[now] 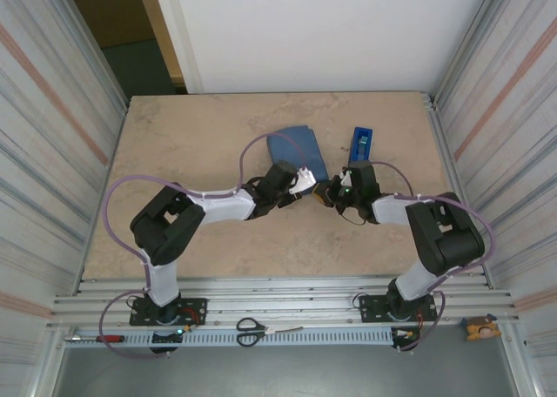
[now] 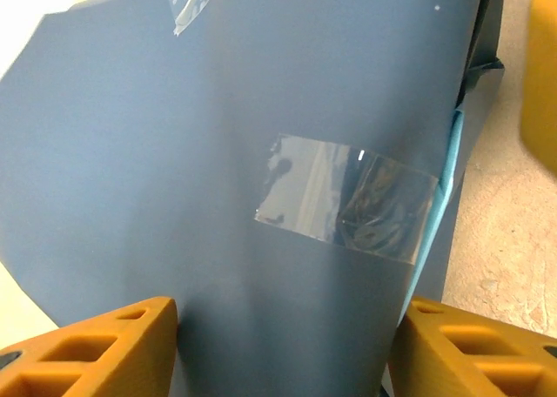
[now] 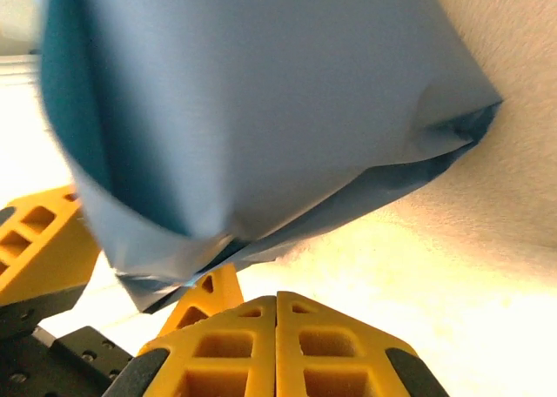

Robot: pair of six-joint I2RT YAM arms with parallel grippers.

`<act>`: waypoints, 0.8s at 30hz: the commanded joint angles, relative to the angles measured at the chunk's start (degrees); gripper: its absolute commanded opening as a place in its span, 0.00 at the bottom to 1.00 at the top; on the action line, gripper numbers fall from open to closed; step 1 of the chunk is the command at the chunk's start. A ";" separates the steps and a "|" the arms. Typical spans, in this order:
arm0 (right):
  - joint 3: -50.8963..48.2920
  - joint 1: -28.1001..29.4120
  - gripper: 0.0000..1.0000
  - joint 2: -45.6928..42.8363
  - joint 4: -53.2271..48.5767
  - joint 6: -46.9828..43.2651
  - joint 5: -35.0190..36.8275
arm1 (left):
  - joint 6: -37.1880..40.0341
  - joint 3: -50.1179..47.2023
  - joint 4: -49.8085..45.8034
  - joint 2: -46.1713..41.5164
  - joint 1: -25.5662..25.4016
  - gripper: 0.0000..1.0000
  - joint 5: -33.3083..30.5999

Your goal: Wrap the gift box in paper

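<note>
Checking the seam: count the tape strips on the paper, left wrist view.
2. One clear strip bridging the seam in the paper, mid-frame; a second strip near the top edge. Others may sit on hidden faces.

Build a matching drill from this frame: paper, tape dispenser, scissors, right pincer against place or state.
Column 1
1. paper
2. tape dispenser
3. scissors
4. right pincer

Column 2
A. lying on the near rail
B. fingers closed together
C. folded over, with a clear tape strip stuck across an edge
D. on the table, just right of the blue wrap

Pairs: 1-C, 2-D, 3-A, 4-B
</note>
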 commanded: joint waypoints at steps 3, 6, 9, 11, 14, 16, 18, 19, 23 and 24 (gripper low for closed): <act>-0.04 -4.68 0.10 -9.19 -16.49 -10.46 2.60 | -2.62 -0.26 -2.63 1.44 -0.11 0.61 -2.29; 1.29 -9.85 0.12 -12.48 -23.85 -15.58 3.12 | -2.85 -0.38 -2.99 1.18 -0.11 0.61 -2.12; 4.06 -14.36 0.13 -13.24 -29.38 -20.32 2.45 | -2.81 -0.35 -3.31 1.08 -0.11 0.61 -1.91; 6.07 -16.44 0.13 -12.83 -31.25 -22.90 1.60 | -2.82 -0.32 -3.40 1.08 -0.11 0.61 -1.93; 8.55 -19.65 0.15 -10.66 -31.65 -25.07 0.26 | -2.94 -0.37 -3.60 1.00 -0.11 0.62 -1.53; 10.76 -21.35 0.17 -8.00 -31.54 -26.28 -1.33 | -2.95 -0.13 -3.94 1.08 -0.11 0.62 -1.30; 13.51 -22.41 0.18 -5.60 -32.35 -27.69 -1.86 | -2.95 0.20 -4.47 1.17 -0.11 0.62 -0.94; 15.02 -22.80 0.19 -4.62 -32.81 -28.55 -1.41 | -3.02 0.29 -4.75 1.17 -0.11 0.62 -0.73; 19.71 -25.53 0.24 -0.31 -33.00 -29.92 -2.33 | -3.08 0.46 -5.24 1.26 -0.17 0.62 -0.52; 20.62 -26.33 0.25 0.82 -32.50 -29.92 -3.07 | -3.20 0.55 -5.35 1.34 -0.19 0.62 -0.54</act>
